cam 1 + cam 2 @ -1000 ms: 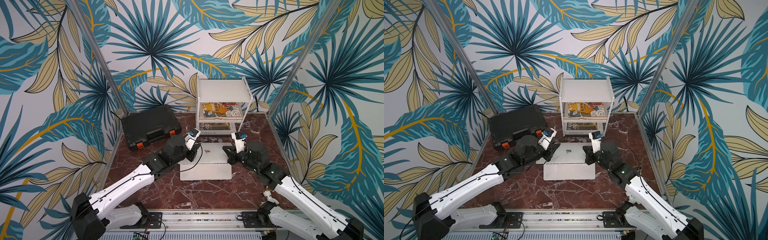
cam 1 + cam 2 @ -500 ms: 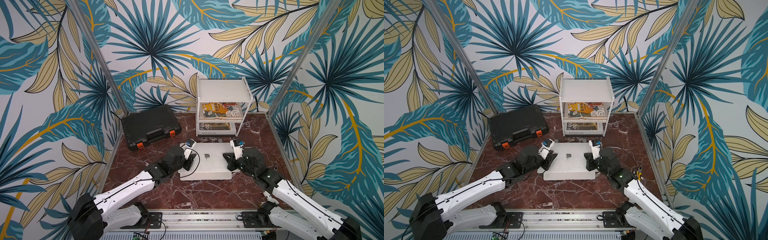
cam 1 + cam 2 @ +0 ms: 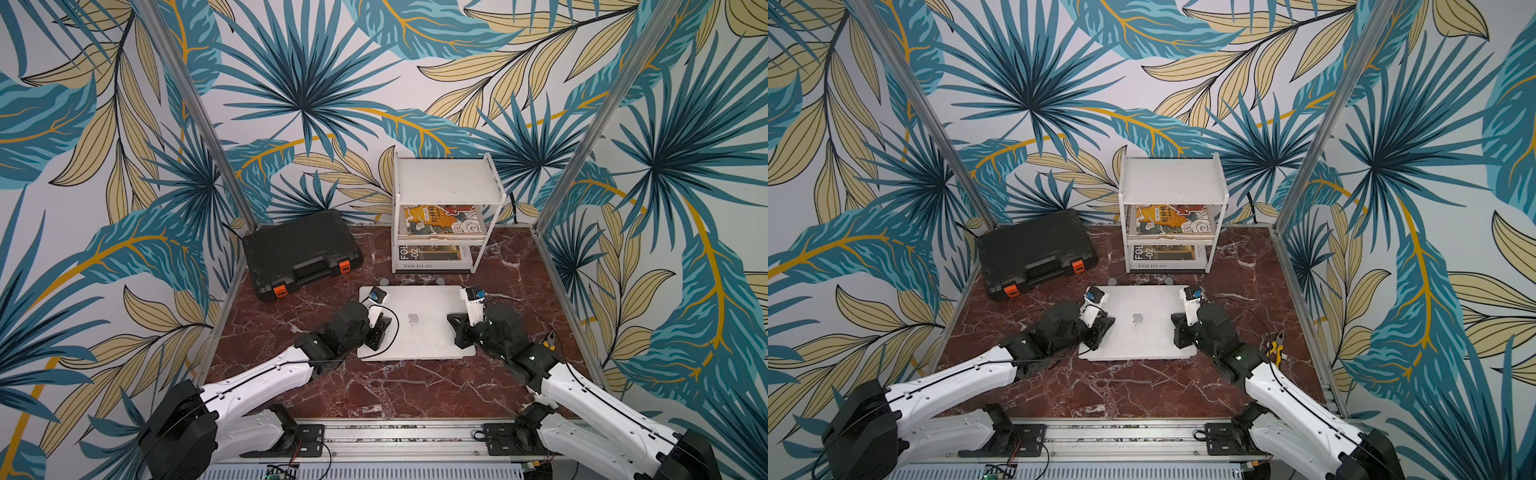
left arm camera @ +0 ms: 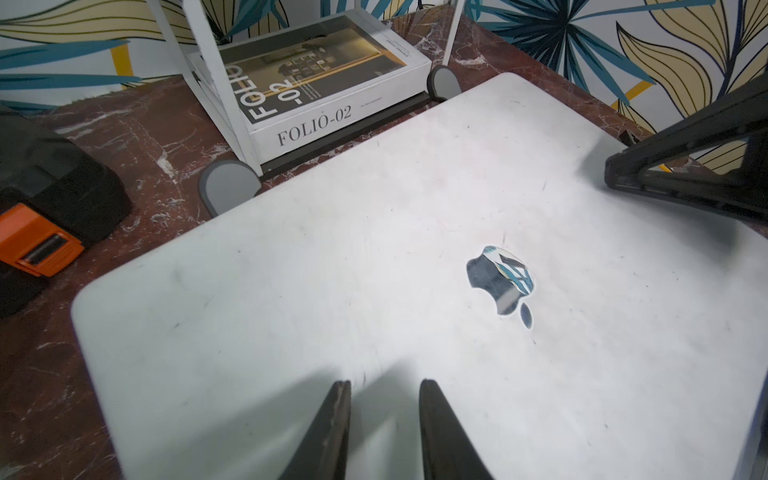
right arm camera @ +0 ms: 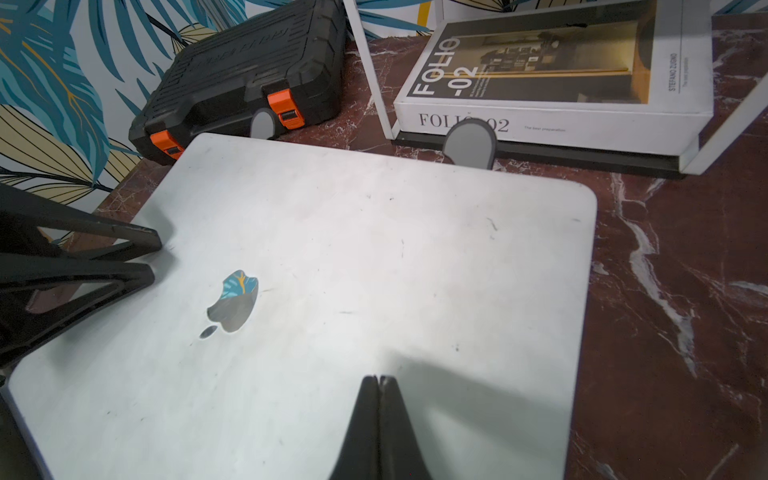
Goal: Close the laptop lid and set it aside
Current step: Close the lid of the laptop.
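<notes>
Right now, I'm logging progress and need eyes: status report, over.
Left pincer slightly open, empty, above the laptop lid. Right pincer shut, above it too. Lid almost down flat. White shelf rack close behind; black case at rear left.

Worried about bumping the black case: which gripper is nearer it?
Left. The left gripper is over the laptop lid on the side nearest the black case; the right gripper is over the opposite side, farther away.
</notes>
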Robot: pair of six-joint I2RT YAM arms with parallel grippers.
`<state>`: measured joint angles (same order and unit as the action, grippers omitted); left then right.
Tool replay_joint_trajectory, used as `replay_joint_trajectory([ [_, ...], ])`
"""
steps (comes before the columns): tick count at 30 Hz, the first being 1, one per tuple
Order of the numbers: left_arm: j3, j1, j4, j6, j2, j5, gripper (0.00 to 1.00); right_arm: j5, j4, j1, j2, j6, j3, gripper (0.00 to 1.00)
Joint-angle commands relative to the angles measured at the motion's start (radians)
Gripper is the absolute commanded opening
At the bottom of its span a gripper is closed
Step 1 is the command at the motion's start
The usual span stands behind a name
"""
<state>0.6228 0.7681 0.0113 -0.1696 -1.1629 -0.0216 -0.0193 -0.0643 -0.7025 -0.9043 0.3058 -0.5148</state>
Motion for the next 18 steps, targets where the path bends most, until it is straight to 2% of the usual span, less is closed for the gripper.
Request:
replay_joint_trajectory([
  [1,-0.017,-0.004,-0.011,-0.011,-0.019,0.008,0.32,0.012,0.032,-0.005,-0.001,0.023,0.014,0.00],
  [9,-0.036,-0.004,-0.034,-0.011,-0.038,-0.009,0.32,-0.086,-0.004,-0.006,-0.007,0.041,-0.024,0.00],
  [18,-0.043,-0.004,-0.056,-0.031,-0.042,-0.012,0.32,-0.077,0.092,-0.005,-0.079,0.062,0.043,0.00],
])
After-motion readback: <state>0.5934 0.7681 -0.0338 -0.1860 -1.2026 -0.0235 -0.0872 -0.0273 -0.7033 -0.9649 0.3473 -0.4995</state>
